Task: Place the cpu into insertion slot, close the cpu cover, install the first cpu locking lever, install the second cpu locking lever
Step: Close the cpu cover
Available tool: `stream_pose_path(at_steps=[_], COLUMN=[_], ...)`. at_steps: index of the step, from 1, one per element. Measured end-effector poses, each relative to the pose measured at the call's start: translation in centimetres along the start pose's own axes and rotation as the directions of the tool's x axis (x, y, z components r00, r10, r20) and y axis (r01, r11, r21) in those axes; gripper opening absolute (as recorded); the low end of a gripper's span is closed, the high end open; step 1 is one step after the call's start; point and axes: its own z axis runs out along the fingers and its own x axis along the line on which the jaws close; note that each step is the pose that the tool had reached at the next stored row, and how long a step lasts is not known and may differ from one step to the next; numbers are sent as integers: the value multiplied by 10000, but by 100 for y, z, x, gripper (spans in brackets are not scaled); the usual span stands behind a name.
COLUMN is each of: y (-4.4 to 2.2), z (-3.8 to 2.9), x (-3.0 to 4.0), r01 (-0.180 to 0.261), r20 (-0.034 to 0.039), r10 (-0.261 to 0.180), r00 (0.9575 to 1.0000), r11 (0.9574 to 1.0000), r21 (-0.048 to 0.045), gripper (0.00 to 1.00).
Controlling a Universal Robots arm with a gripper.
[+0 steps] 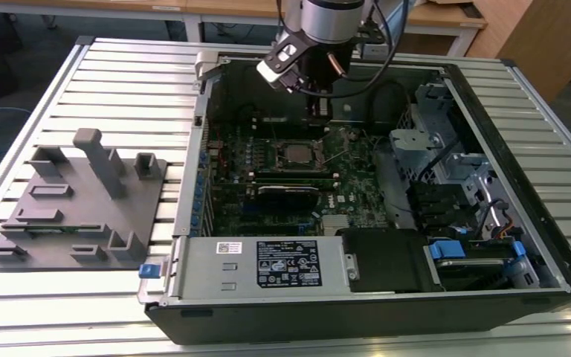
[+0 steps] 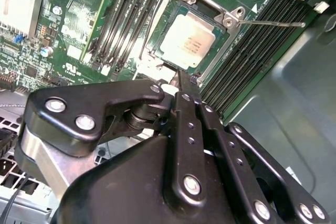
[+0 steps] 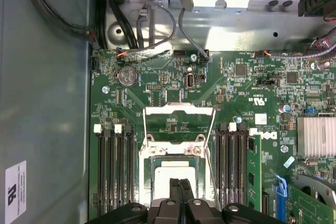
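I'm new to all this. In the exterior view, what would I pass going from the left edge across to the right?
Grey moulded fixture → cpu, sitting on the green board inside the open computer case → silver drive cage.

An open black metal computer case lies on the slatted metal worktop, with a grey plastic fixture block beside it on the exterior view's left. Inside, on the green motherboard, the small silvery square cpu sits in the silver-rimmed square insertion slot. Long black memory slots flank it, and the thin silver frame cpu cover stands open at one edge. The black gripper hangs just above the cpu.
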Motion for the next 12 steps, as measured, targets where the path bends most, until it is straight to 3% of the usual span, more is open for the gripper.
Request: stream_pose_path(at_steps=[12], y=[171], z=[8], x=[3], r01=[0], r20=[1], r10=[0], r00=[10000], r11=[10000], r21=[0], gripper=[10])
